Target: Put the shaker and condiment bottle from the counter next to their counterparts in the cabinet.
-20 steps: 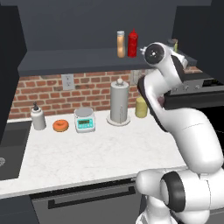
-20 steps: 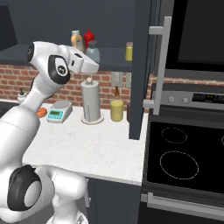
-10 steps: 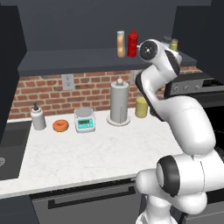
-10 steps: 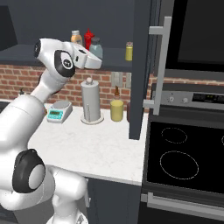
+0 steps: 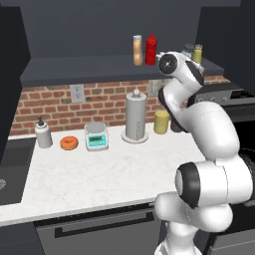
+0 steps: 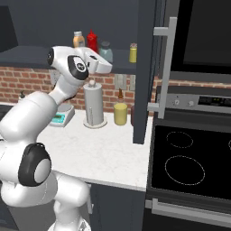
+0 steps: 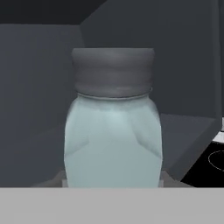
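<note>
Looking along the hand, we see the shaker [image 7: 113, 124] upright at the centre of the frame, pale blue-grey glass under a dark cap, its base cut off by the bottom edge. The fingers are hidden there, so we cannot tell whether they clamp it. In the right base view the shaker [image 6: 105, 50] stands on the cabinet [image 6: 27, 55] shelf, upper middle, between the red squeeze bottle [image 6: 92, 41] and the yellow-green shaker [image 6: 133, 53]; the left base view hides most of it behind the arm.
</note>
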